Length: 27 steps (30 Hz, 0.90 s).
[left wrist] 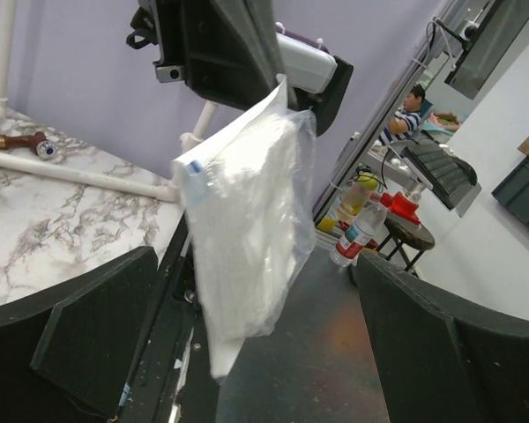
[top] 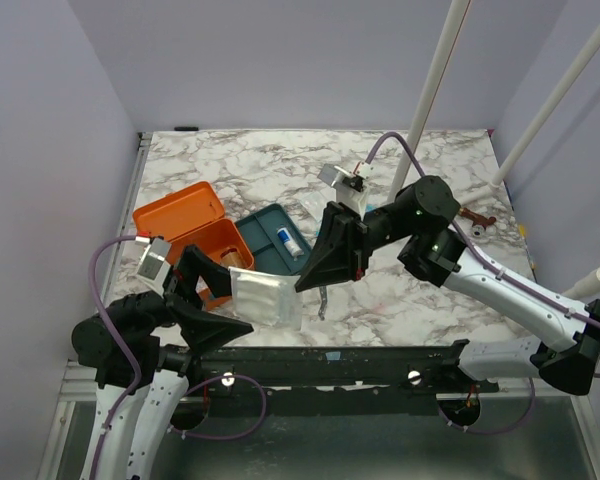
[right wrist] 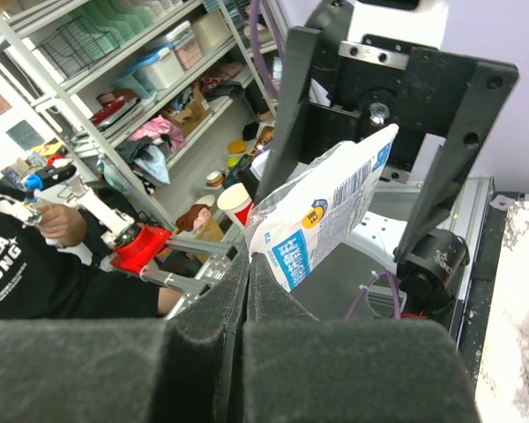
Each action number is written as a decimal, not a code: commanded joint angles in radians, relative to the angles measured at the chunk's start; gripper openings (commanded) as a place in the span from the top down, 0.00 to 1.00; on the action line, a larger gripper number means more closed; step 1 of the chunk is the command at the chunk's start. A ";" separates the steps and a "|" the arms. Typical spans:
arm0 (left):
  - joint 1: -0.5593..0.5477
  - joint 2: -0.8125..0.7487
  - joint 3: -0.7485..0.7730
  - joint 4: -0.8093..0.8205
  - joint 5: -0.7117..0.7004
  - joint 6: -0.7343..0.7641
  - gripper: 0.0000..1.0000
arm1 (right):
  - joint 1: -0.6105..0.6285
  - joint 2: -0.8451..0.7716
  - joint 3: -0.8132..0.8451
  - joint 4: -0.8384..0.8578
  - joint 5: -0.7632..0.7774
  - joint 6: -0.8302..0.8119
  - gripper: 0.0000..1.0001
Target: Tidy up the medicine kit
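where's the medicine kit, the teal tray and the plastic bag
medicine kit (top: pixel 180 212), top view, on the orange lid
teal tray (top: pixel 263 232), top view, on a bare compartment floor
plastic bag (left wrist: pixel 247 211), left wrist view, on its white middle

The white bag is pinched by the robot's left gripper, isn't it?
No. The right gripper pinches the white bag. The left gripper only stands open around it. The left wrist view shows this.

even, bright indoor light; soft shadows, sharp focus
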 commanded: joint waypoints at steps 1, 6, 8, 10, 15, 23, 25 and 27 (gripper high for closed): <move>0.000 -0.038 -0.007 0.016 0.037 -0.004 0.05 | 0.010 0.008 -0.024 -0.029 0.053 -0.047 0.99; 0.000 -0.070 0.029 -0.164 0.013 0.098 0.21 | 0.011 0.008 -0.032 -0.081 0.081 -0.093 0.99; -0.001 -0.078 0.033 -0.196 0.007 0.115 0.34 | 0.010 0.002 -0.049 -0.090 0.100 -0.105 0.99; 0.000 -0.082 0.032 -0.227 -0.001 0.135 0.45 | 0.010 -0.001 -0.060 -0.108 0.119 -0.120 0.99; 0.000 -0.081 0.023 -0.279 -0.028 0.169 0.80 | 0.010 -0.005 -0.082 -0.133 0.132 -0.137 0.99; 0.000 -0.074 0.032 -0.485 -0.147 0.302 1.00 | 0.010 -0.049 -0.104 -0.299 0.271 -0.259 0.91; 0.000 -0.065 0.053 -0.576 -0.212 0.353 1.00 | 0.010 -0.058 -0.104 -0.350 0.352 -0.278 0.73; 0.000 -0.051 0.082 -0.691 -0.306 0.409 1.00 | 0.010 -0.069 -0.100 -0.425 0.491 -0.295 0.55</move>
